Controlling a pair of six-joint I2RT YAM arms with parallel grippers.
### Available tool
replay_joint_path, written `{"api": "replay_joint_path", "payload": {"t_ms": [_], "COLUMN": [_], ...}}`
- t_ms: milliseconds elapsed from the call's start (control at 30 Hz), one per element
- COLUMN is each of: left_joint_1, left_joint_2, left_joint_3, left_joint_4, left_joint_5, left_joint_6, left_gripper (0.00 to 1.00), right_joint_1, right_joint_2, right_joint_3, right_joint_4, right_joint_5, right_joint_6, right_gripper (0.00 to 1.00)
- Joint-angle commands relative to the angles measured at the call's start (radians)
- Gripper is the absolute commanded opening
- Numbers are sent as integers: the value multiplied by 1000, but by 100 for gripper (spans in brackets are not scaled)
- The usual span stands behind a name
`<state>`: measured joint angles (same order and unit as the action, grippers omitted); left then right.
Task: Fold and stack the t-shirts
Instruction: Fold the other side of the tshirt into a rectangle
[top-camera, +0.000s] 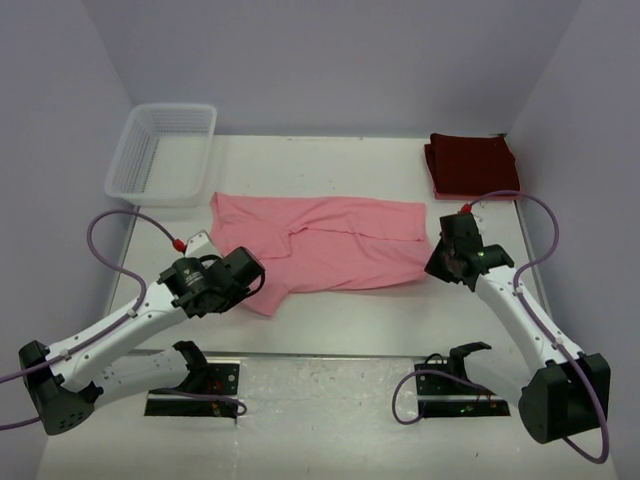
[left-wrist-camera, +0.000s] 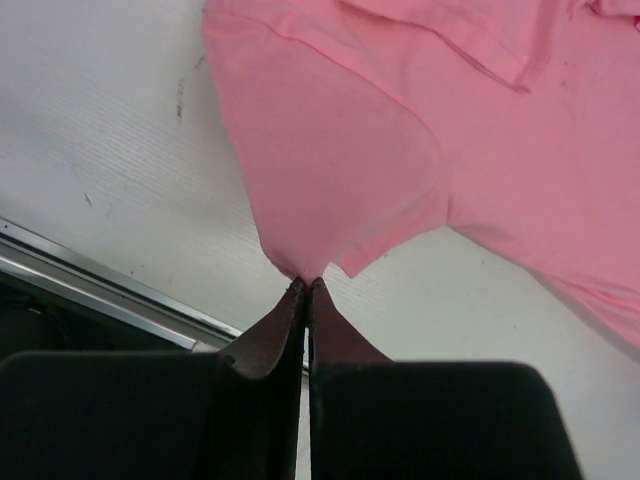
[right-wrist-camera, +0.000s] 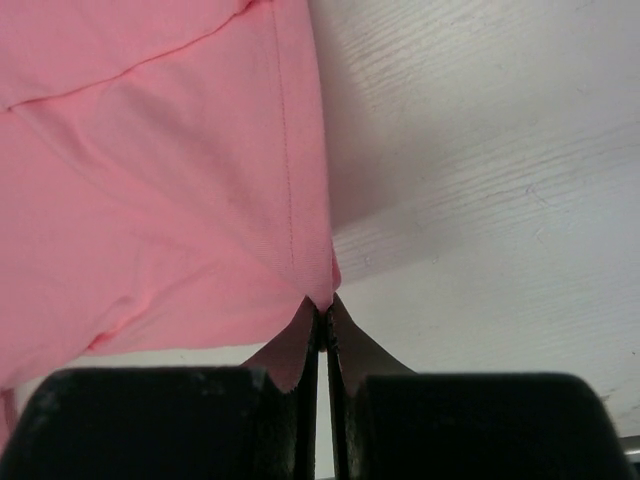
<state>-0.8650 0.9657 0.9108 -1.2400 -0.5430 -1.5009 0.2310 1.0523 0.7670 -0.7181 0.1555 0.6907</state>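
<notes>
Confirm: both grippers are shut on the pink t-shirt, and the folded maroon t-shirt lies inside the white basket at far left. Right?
Not quite. The top view shows the maroon t-shirt folded on the table at far right, outside the white basket. The left gripper and right gripper are shut on the pink t-shirt.

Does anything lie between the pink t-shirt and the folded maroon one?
Nothing visible; only bare table lies between the pink t-shirt and the maroon t-shirt. The left gripper and right gripper each pinch the pink one.
</notes>
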Motion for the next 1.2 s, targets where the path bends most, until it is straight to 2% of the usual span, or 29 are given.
{"api": "replay_joint_path", "payload": {"t_ms": [0, 267, 467, 533, 633, 733, 1167], "left_joint_1": [15, 15, 44, 101, 225, 289, 465], "left_joint_2": [16, 33, 119, 175, 226, 278, 548], "left_joint_3": [57, 72, 243, 318, 361, 395, 591], "left_joint_4": [-56, -10, 62, 100, 216, 279, 382], "left_joint_5": [-104, -124, -193, -195, -121, -83, -12], "left_joint_6": [22, 106, 281, 374, 526, 603, 792], "left_gripper": [0, 0, 0, 0, 0, 0, 0], "right_joint_1": [2, 2, 2, 2, -1, -4, -123], "right_joint_2": [12, 25, 116, 171, 254, 325, 475], "right_joint_3": [46, 48, 112, 156, 213, 259, 423], "right_joint_4": [-26, -21, 9, 14, 17, 17, -18], "right_joint_5": [53, 61, 35, 30, 16, 13, 6], "right_joint_6": [9, 12, -5, -11, -28, -40, -103], "right_gripper": [0, 0, 0, 0, 0, 0, 0]}}
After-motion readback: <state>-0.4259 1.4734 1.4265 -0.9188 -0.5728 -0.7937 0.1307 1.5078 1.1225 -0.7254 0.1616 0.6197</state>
